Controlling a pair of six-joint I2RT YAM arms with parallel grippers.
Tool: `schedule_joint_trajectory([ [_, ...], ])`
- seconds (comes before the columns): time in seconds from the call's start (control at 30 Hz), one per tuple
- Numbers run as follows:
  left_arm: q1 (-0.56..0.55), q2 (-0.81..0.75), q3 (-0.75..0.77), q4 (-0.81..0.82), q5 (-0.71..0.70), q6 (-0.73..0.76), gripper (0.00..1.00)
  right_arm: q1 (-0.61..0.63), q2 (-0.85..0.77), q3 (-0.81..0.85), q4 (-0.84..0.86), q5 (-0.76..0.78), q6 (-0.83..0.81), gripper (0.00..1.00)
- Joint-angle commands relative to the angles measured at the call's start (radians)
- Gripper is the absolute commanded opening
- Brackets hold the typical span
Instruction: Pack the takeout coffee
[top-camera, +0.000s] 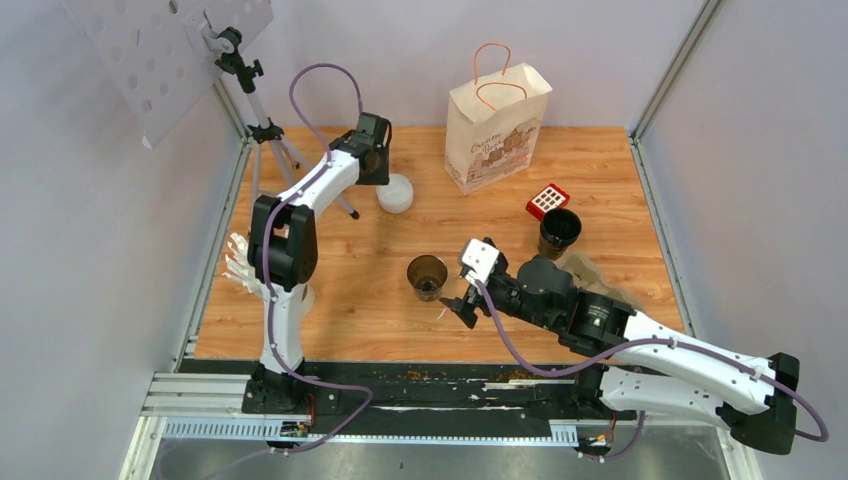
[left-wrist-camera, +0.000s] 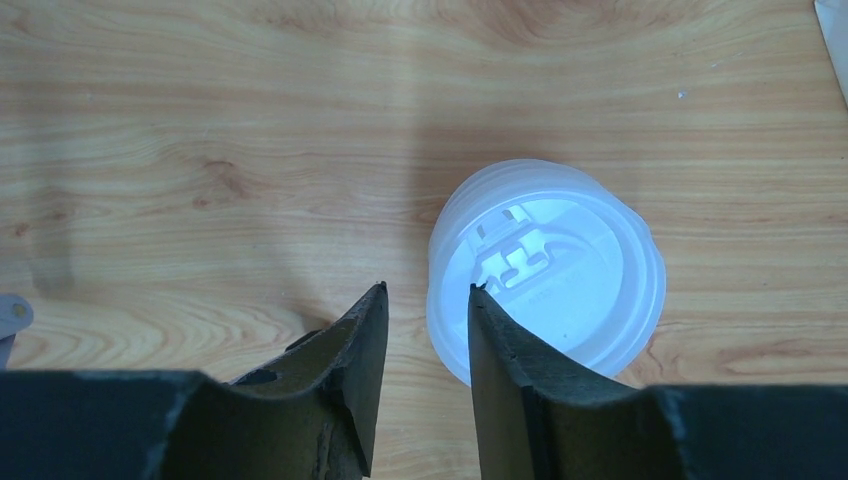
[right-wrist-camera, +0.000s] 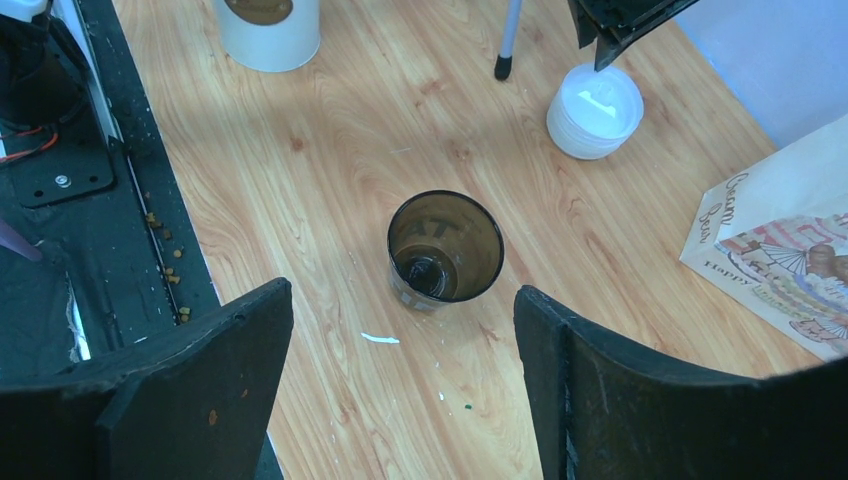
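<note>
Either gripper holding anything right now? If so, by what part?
Right gripper: nothing, jaws open short of the lidless dark cup. Left gripper: fingers straddle the near rim of the white lids; whether they pinch it cannot be told.

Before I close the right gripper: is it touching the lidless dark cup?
Apart. In the right wrist view, bare tabletop shows between the dark cup and each finger of the right gripper.
</note>
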Motion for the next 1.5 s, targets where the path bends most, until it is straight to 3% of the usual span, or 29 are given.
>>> schedule_joint_trajectory([
  [0.0,0.009,0.018,0.030,0.041,0.014,0.028,0.42,0.008,0.018,-0.005,0.046,0.011,-0.005,0.81],
  [0.33,0.014,0.043,0.033,0.032,0.012,0.036,0.33,0.007,0.025,-0.016,0.048,0.009,-0.001,0.81],
  [0.6,0.014,0.024,0.041,0.022,0.052,0.044,0.07,0.008,0.042,-0.012,0.059,0.002,-0.019,0.81],
  [0.77,0.014,0.001,0.067,-0.017,0.043,0.049,0.01,0.008,0.056,-0.006,0.059,0.000,-0.003,0.81],
  [1.23,0.014,-0.103,0.080,-0.106,0.031,0.056,0.00,0.006,0.133,0.097,-0.026,0.040,0.165,0.81],
  [1.47,0.014,-0.213,0.055,-0.161,0.091,0.044,0.00,0.006,0.117,0.071,0.073,0.061,0.162,0.85],
])
